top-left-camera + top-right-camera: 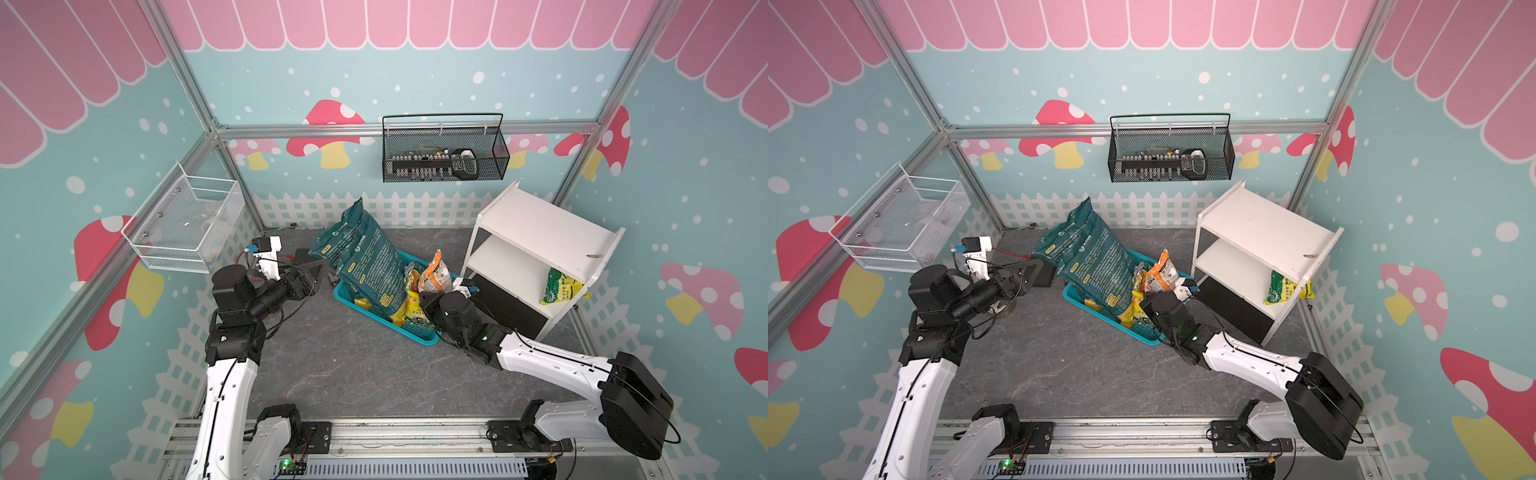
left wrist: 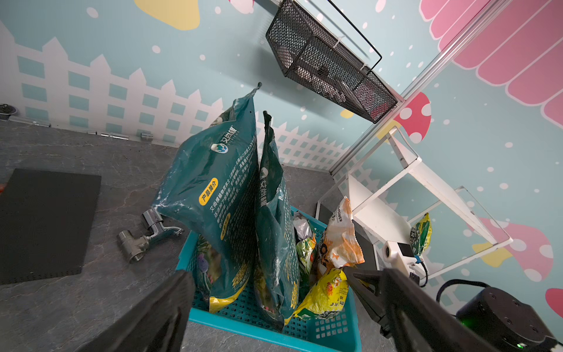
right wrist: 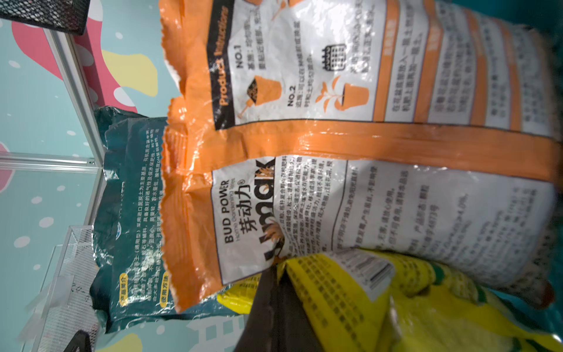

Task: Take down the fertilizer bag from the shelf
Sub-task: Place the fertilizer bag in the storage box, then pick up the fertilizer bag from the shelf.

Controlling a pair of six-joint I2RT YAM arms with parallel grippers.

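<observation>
— What is being seen on the left side?

— The white mesh basket [image 1: 183,224] is being carried by the left wall. Near it, the left claw [image 2: 269,275] is being held wide open above the table [image 1: 353,365], and nothing is being gripped by it.

— And in the middle?

— Two tall dark green bags [image 1: 370,257] are being kept upright in the teal basket [image 1: 419,338], together with an orange-and-white bag [image 1: 436,274] and a yellow bag [image 3: 335,289]. The right claw [image 3: 272,274] is being held fully closed against the edge of the yellow bag. Whether this edge is being pinched cannot be told.

— Where is the fertilizer bag being kept?

— The shelf [image 1: 536,220] is standing at the right back of the table. The green-and-yellow fertilizer bag [image 1: 561,286] is being supported by its middle board, at the right end, leaning, well apart from both claws.
</observation>
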